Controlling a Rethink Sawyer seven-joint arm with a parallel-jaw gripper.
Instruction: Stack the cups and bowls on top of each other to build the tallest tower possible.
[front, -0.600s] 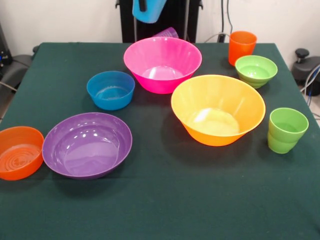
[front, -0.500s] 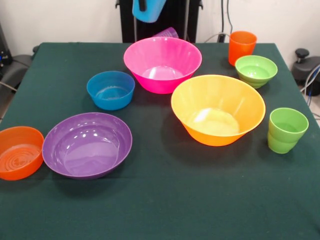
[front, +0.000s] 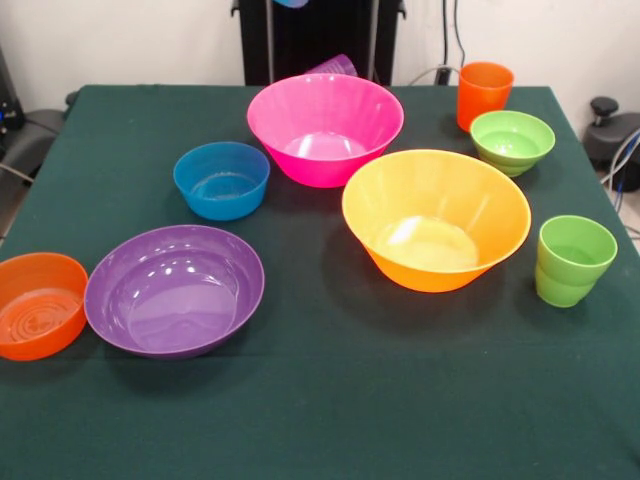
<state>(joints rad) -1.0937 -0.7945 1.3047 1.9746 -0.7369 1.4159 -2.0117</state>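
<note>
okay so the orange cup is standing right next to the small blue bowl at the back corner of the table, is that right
Not quite. The orange cup does stand at the back corner of the table, but the bowl right next to it is the small green bowl, not the blue one. The small blue bowl sits well away, on the other side of the large pink bowl. The front view shows this.

A dark green cloth (front: 330, 410) covers the table, with cables (front: 622, 150) hanging beyond its right edge.
</note>
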